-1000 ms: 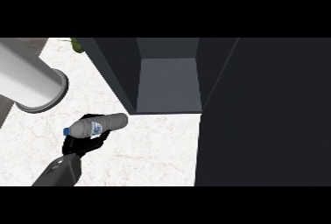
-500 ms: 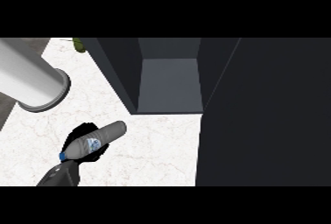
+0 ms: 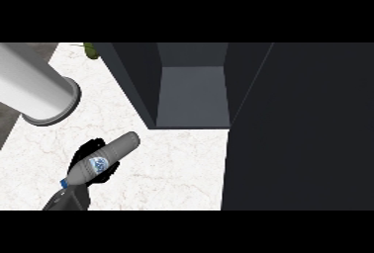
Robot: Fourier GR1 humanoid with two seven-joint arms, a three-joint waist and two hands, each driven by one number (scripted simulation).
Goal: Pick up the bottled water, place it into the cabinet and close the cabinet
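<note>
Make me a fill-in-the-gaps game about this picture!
The robot hand is curled round a ____ of water. Its cap is ____. The cabinet stands ____, so its inside shows.
Missing words: bottle, blue, open.

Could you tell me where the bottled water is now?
The bottled water is lower left in the head view, in the left hand, near the open cabinet.
</note>
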